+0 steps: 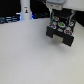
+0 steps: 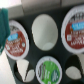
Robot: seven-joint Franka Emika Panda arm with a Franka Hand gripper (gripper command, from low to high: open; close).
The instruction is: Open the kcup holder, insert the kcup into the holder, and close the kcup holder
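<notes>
Wrist view, nearest: round foil-lidded pods seated in black slots — red-brown lid (image 2: 16,40), empty white-lined slot (image 2: 44,31), a second red lid (image 2: 76,34), green-topped kcup (image 2: 48,71) slotted below. Exterior view: open kcup holder (image 1: 61,31), boxy black, is seen under the gripper (image 1: 58,11); jaw spread cannot be told.

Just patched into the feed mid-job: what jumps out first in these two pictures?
In the exterior view, the black pod holder stands out on the pale table, upper right, with the robot arm directly above it. A white robot column stands at the far edge, toward that view's left. The wrist view looks straight down into the round slots: a green-topped pod, a red-brown-lidded pod, and an empty slot between.
</notes>
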